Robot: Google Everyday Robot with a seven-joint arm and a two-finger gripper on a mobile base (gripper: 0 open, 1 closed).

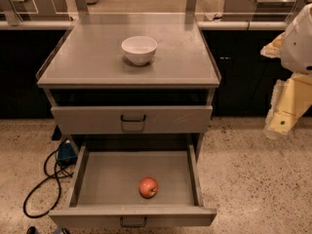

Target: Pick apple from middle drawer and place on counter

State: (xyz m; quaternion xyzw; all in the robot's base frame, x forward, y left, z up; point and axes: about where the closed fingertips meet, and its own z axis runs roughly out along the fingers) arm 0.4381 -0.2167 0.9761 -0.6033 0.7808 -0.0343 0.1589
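The apple [148, 187], small and red-orange, lies on the floor of the open middle drawer [102, 179], near its front panel and slightly right of centre. The drawer is pulled fully out at the bottom of the grey cabinet. The counter [87, 57] is the cabinet's flat grey top. My gripper [281, 123] hangs at the right edge of the view on the white and cream arm, higher than the counter, well to the right of the cabinet and above the floor. It holds nothing that I can see.
A white bowl [139, 49] stands on the counter, centre back. The upper drawer front [131, 119] with a black loop handle is closed. A blue box and black cable [53, 167] lie on the speckled floor to the left. Steel benches stand behind.
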